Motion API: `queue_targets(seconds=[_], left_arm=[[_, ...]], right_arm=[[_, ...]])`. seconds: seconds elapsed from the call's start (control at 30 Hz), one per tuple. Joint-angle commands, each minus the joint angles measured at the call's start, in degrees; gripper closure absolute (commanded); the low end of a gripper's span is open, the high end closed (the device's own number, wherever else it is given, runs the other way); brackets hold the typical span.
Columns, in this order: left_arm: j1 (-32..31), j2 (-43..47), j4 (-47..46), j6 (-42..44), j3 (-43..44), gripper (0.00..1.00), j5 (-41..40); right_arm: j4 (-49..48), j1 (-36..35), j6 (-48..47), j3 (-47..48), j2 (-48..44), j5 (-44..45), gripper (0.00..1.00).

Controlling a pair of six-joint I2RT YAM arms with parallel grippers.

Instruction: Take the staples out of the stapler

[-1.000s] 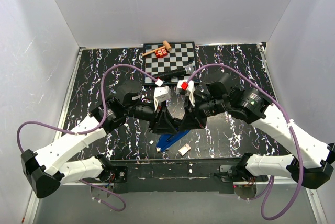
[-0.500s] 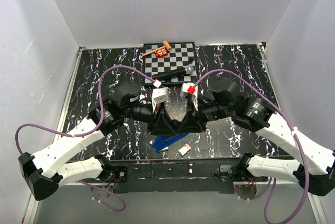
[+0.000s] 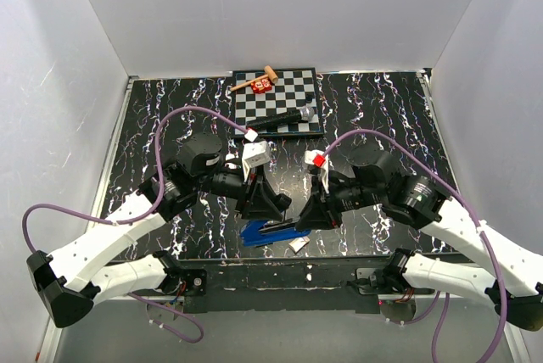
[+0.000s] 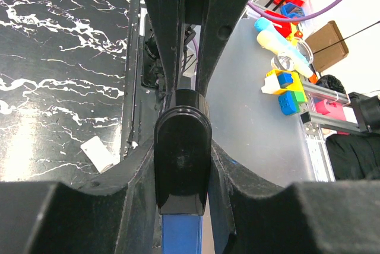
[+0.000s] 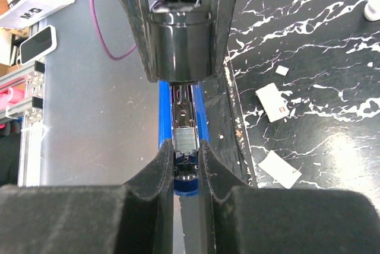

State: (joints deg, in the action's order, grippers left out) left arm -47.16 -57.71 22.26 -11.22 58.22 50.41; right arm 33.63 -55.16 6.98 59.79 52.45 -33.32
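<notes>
Near the front middle of the tabletop point(image 3: 144, 125), my left hand point(image 3: 268, 209) is clamped on the black end of the stapler point(image 3: 270, 231). The left wrist view shows both pads point(image 4: 127, 189) pressed against that end. Just to the right, my right hand point(image 3: 309, 217) has its fingertips at the stapler's narrow metal staple channel, with the wider blue part behind them. White paper scraps point(image 5: 272, 101) lie on the tabletop near the stapler.

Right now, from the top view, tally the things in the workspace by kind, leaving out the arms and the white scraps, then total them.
stapler: 1
checkerboard: 1
microphone: 1
wooden mallet: 1
red block: 1
Total: 5
</notes>
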Motion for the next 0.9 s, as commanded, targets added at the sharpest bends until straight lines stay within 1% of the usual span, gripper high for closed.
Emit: queue_targets(seconds=[0.0,0.17,0.33,0.43,0.57,0.7,0.87], left_arm=[[0.49,2.43,-10.04,-1.43,4.1,1.0,-0.22],[0.49,3.66,-11.54,-2.14,3.75,1.0,-3.73],[0.57,3.49,-9.87,-1.0,3.75,1.0,-5.67],[0.57,3.75,-9.08,-0.55,3.57,1.0,-6.38],[0.57,3.84,-8.38,0.24,3.22,1.0,-7.26],[0.49,3.75,-8.29,0.59,2.78,1.0,-7.96],[0.57,3.57,-8.37,0.76,2.08,1.0,-8.31]], right_arm=[[1.09,-1.01,2.07,-2.66,0.73,-2.27,0.99],[-0.05,-1.01,3.12,-2.58,0.2,0.79,0.99],[1.78,-1.09,2.69,0.85,0.64,5.1,0.98],[3.2,-1.01,2.25,2.61,0.47,7.91,0.91],[4.43,-0.92,1.63,3.93,-0.32,11.69,0.85],[5.57,-1.01,1.54,5.86,-0.33,14.94,0.74],[7.94,-1.01,0.93,9.28,-0.15,17.85,0.66]])
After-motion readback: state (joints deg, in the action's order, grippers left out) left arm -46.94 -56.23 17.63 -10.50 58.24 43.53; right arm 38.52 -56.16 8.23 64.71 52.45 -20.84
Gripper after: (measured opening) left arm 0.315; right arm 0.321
